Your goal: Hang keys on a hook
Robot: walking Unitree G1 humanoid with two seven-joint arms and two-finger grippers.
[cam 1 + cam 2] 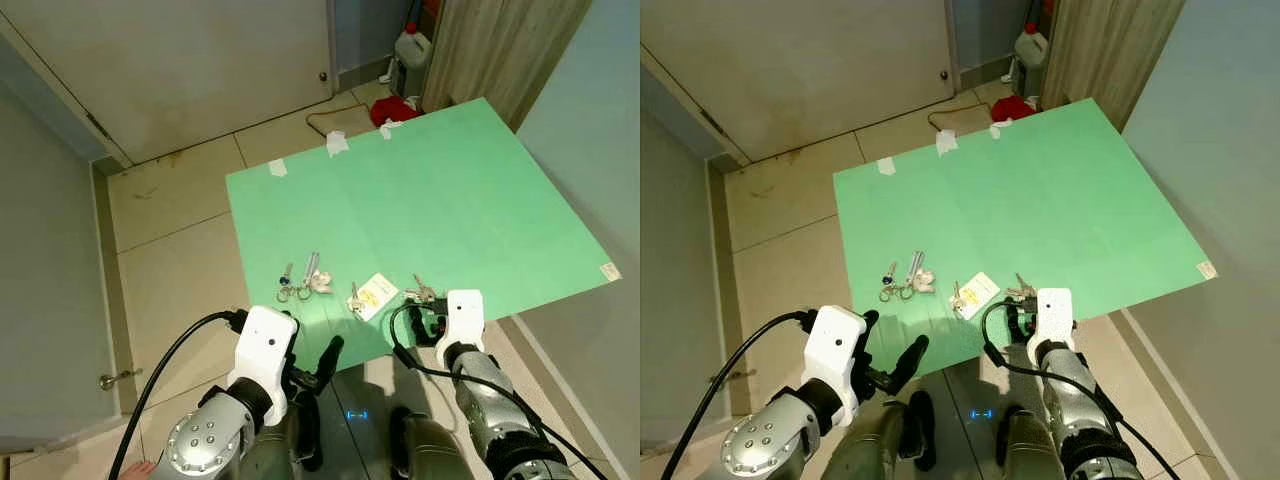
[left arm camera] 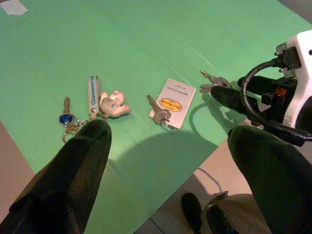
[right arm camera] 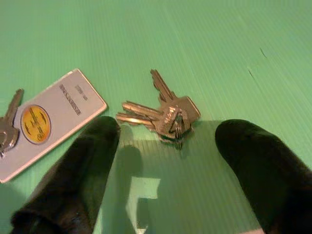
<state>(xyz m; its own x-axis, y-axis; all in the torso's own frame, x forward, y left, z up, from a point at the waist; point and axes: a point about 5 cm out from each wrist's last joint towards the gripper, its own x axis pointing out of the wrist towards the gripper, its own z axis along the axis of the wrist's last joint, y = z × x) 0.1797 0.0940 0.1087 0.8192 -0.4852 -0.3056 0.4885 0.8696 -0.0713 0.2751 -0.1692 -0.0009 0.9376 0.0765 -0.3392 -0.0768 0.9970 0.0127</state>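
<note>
R gripper [image 3: 163, 165] spread wide, metal keys [image 3: 165, 114] just ahead betw its fingers on ribbed green mat [image 3: 219, 44]; L gripper [image 2: 168, 161] wide too.

Silver arms, white wrist blocks, black looping cables; left claw [image 1: 318, 366], right claw [image 3: 165, 161] black-fingered.

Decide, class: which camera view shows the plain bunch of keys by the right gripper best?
The right wrist view: the bunch of keys lies close and sharp on the green sheet, between the open right gripper fingers. Both eye views show it tiny; the left wrist view shows it small, beside the right gripper.
</note>
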